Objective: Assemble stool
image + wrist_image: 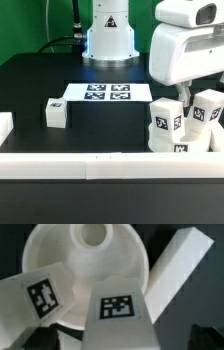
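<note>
The round white seat disc lies under my gripper with an empty socket hole showing. In the exterior view the seat sits at the right with tagged block legs standing on it. In the wrist view one tagged leg stands between my dark fingers. Another tagged leg leans beside it. A long white block lies at the disc's rim. My gripper is open, with a gap on each side of the leg. It hangs over the legs. A loose leg lies apart.
The marker board lies at the table's middle, in front of the arm's base. A long white rail runs along the near edge. A white piece shows at the exterior view's left edge.
</note>
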`<state>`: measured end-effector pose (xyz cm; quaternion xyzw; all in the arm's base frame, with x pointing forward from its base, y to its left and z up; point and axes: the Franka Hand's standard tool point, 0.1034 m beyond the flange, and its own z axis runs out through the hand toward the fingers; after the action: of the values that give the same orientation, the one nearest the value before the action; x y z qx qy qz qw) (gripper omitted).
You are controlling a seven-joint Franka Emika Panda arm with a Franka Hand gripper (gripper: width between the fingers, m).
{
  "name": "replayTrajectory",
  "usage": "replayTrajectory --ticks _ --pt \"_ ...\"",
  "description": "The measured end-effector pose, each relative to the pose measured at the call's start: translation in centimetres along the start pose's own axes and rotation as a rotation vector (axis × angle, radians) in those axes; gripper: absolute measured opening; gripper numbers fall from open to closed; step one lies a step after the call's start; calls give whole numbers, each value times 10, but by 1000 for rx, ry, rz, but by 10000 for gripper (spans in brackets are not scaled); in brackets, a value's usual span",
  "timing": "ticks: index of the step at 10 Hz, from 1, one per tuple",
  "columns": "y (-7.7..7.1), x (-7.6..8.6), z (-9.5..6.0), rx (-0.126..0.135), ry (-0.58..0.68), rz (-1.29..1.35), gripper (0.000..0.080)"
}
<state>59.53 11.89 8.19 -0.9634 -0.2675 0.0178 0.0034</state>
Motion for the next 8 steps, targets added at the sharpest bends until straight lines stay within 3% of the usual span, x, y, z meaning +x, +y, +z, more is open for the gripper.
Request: replayTrajectory --ticks 2,3,6,8 --pt "1 -1 0 0 0 1 383" --pt "1 -1 0 -1 0 4 338" --pt "1 -1 0 0 0 19 338" --pt "-2 0 1 0 12 287 338"
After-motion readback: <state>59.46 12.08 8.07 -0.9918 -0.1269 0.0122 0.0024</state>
